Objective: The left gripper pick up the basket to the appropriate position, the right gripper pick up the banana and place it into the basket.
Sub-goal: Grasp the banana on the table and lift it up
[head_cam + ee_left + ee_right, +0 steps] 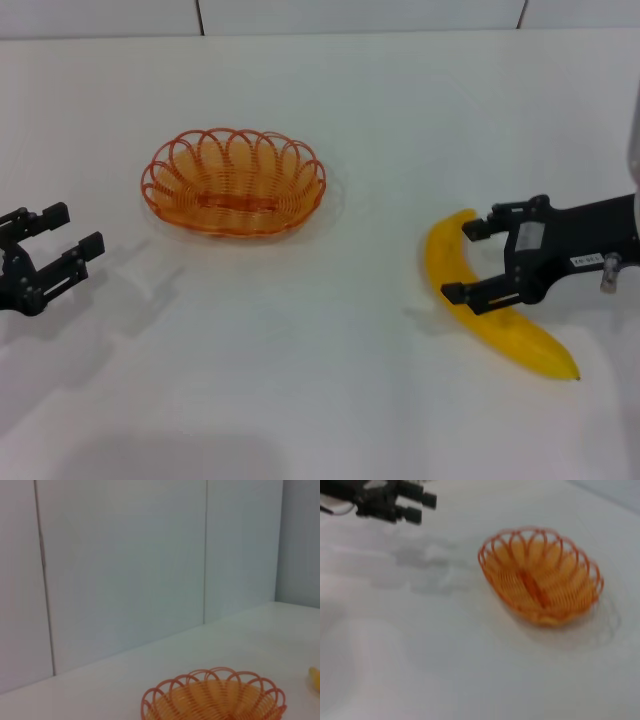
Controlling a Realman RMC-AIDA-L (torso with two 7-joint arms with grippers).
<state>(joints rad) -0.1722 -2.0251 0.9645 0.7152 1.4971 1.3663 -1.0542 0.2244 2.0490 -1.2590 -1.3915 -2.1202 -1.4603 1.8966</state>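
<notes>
The orange wire basket [233,150] sits empty on the white table, left of centre; it also shows in the left wrist view [215,700] and the right wrist view [540,575]. At the far left edge my left gripper [78,228] hovers open, well apart from the basket, and appears again as the left gripper [426,508] in the right wrist view. The yellow banana [520,335] lies on the table at the right. My right gripper [460,262] is open, above the banana's upper half. The banana's tip [315,677] peeks in at the left wrist view's edge.
The white table [330,380] runs back to a pale panelled wall [125,570]. Bare tabletop separates the basket from the banana and from the left gripper.
</notes>
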